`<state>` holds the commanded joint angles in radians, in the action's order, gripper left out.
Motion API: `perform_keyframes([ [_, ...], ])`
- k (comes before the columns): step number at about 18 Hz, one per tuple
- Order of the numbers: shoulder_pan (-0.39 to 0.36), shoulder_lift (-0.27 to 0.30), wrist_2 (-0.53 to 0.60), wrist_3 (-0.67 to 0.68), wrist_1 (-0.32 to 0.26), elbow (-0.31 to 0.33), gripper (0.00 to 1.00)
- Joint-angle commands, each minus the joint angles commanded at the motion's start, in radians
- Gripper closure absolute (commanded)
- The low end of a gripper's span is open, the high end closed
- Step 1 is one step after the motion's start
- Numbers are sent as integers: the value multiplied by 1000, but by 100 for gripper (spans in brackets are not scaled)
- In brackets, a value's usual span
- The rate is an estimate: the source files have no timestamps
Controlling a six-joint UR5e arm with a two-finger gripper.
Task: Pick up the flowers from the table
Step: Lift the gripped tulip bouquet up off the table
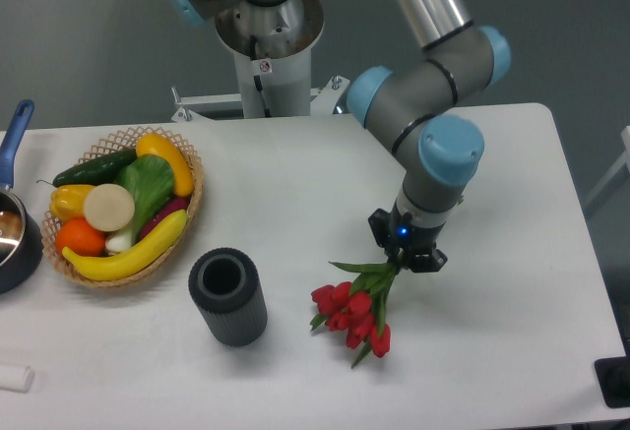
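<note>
Red tulip heads mark the low end of the flowers (357, 314), a bunch that runs on a slant from the blooms at lower left up through green leaves to thin stems at upper right, where they vanish under the claw (406, 257). That slant is what the coming lift depends on: the claw sits at the stem end, clenched on the stems as far as this view shows, so nearly all the weight of leaves and blooms hangs out to one side, away from the grip and toward the front edge of the surface (295, 194). Whether the blooms touch the white top or hang just above it cannot be told from here; a faint shadow beneath them suggests they are at most barely clear. A straight rise looks like the sensible way on, and the heads will probably droop as the bunch comes up, since the stems are slender. To the left of the blooms, near but apart, stands a dark ribbed cylinder (228, 296) with an open top, the closest thing to the swinging end. Farther left, well apart, is a wicker basket (187, 215) of fruit and vegetables, and a dark pan (15, 233) at the left border. Nothing stands above the bunch.
</note>
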<state>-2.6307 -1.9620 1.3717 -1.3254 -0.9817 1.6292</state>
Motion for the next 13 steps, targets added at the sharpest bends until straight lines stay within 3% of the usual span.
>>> perform_keyframes([
  [7,-72,92,-353,86,6,-6,78],
  [13,-87,121,-574,130,14,-6,78],
])
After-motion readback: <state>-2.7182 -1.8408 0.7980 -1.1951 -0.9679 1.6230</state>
